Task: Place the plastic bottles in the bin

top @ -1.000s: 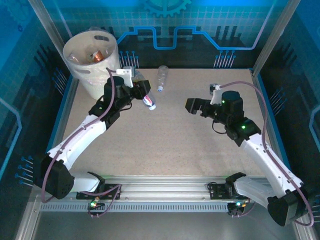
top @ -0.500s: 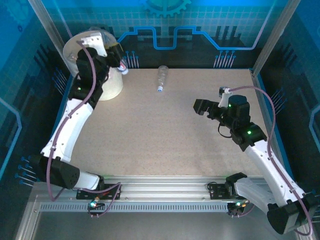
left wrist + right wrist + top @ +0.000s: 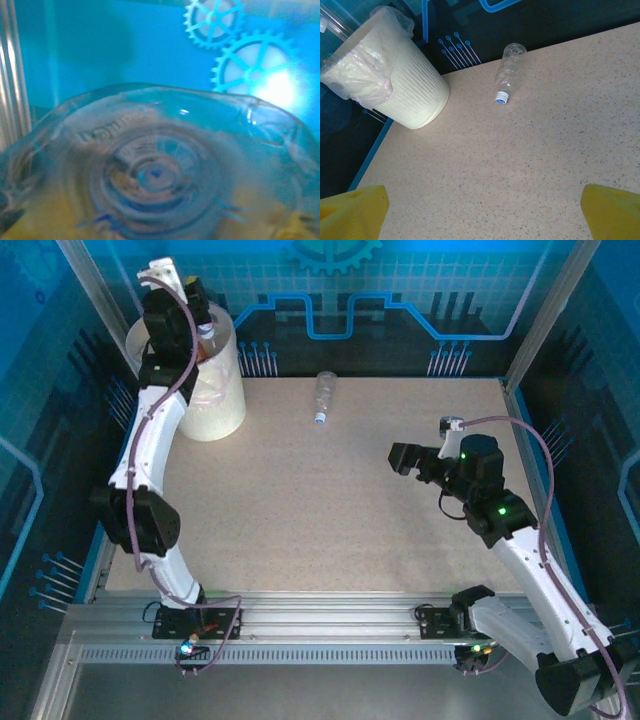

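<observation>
The left arm [image 3: 150,440] rises tall from its base and stretches to the far left corner. Its wrist is bent over at the top and the left gripper [image 3: 200,318] is held level, fingers closed round a plastic bottle [image 3: 155,175]. The right arm [image 3: 520,540] leans forward, elbow bent, with the right gripper [image 3: 398,456] held level and pointing left, its yellow fingers [image 3: 350,212] spread wide.

There are two robot arms, and each has one tool. That makes two tools, the left tool [image 3: 201,322] and the right tool [image 3: 401,456]. There is one bin [image 3: 215,405]. Two bottles can be counted. One is the lying bottle [image 3: 322,397] on the surface [image 3: 330,525]. One is the near bottle [image 3: 155,175] at the left tool. Bottles inside the bin are too hidden to count.
</observation>
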Available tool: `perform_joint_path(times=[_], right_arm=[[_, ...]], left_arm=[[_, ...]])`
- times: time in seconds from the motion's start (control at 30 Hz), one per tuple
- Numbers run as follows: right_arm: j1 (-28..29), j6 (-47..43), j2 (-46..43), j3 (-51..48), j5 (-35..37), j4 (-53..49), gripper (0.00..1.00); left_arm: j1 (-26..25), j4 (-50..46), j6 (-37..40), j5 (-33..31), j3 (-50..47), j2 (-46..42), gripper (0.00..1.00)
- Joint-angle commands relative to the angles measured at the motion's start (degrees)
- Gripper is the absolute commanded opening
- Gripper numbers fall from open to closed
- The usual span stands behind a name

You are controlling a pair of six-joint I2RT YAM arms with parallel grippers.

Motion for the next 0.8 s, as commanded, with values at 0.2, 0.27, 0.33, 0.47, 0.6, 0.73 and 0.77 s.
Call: perform_joint_path(times=[0.2,0.27,0.33,0.47,0.6,0.73,0.77], right_arm=[[-0.58,-1.2,-0.03,-0.5,1.26,-2.37,1.0],[-0.64,-0.95,0.17,-0.68,1.69,-2.28,1.0],[-0.64,-0.46,0.5,-0.68,2.03,-2.19,1.0],[-0.64,0.18,1.09,-0.68,1.69,-1.78,1.0],[-0.63,1.38,1.91,-2.3,1.41,-1.17,1.0],[-0.64,2.0,2.59,-2.36,1.5,-1.3,1.0],[-0.64,2.18,2.7,-2.36,1.5,-1.4,1.0]], left_arm=[[6.98,-5.11,-12.65,3.1,16.52,14.51,0.57],[7.99,-9.01,-16.75,3.86,20.22,17.54,0.6],[8.56,-10.46,-19.6,4.84,22.23,19.8,0.65],[9.62,-14.85,-24.57,7.51,27.61,22.58,0.79],[9.77,-16.95,-25.17,8.73,30.16,22.43,0.9],[9.75,-18.33,-24.96,7.67,30.13,20.37,0.98],[9.74,-18.69,-24.68,7.36,30.09,20.05,0.99]])
